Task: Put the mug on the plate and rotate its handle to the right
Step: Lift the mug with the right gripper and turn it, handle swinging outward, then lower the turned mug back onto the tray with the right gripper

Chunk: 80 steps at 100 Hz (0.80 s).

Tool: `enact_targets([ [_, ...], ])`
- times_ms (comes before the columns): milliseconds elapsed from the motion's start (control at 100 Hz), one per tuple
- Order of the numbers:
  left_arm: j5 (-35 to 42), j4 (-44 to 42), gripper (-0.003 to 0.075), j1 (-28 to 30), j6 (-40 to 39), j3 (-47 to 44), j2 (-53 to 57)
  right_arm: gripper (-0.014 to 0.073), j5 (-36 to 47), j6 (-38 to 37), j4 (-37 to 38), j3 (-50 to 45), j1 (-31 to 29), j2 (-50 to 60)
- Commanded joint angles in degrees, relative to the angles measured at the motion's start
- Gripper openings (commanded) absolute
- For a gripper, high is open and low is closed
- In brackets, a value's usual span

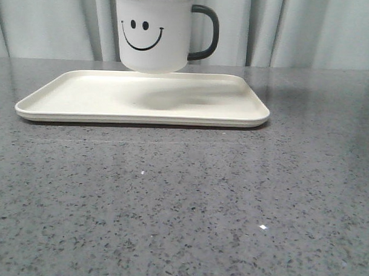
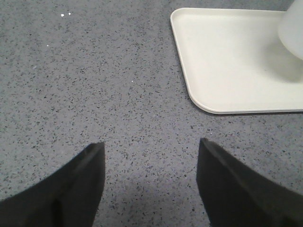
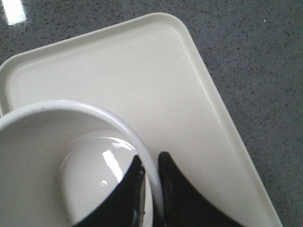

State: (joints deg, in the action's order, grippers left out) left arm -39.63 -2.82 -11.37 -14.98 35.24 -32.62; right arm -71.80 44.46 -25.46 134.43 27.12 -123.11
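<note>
The white mug (image 1: 153,34) with a black smiley face hangs a little above the cream plate (image 1: 83,98), over its far middle. Its black handle (image 1: 205,33) points right. My right gripper (image 3: 150,161) is shut on the mug's rim (image 3: 118,123), one finger inside and one outside; in the front view only a dark bit of it shows at the mug's mouth. The plate shows under it in the right wrist view (image 3: 142,71). My left gripper (image 2: 151,144) is open and empty over bare table, near the plate's corner (image 2: 208,71). The mug's blurred side (image 2: 293,28) shows there too.
The grey speckled tabletop (image 1: 182,204) stretches in front of the plate. A pale curtain (image 1: 297,27) hangs behind the table's far edge.
</note>
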Motion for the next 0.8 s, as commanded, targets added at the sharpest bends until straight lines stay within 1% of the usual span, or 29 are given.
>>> enact_targets([
  [0,3.6,-0.2,0.0421,0.1,-0.5,1.7,0.0,-0.0061,-4.7,2.8,-3.2,1.9,-0.3,3.6],
  [610,3.6,-0.2,0.0421,0.1,-0.5,1.7,0.0,-0.0061,-4.7,2.9,-3.5,1.4,-0.3,1.1],
  [790,3.6,-0.1,0.0421,0.1,-0.5,1.7,0.0,-0.0061,-4.7,3.7,-3.6,-1.3,-0.3,1.0],
])
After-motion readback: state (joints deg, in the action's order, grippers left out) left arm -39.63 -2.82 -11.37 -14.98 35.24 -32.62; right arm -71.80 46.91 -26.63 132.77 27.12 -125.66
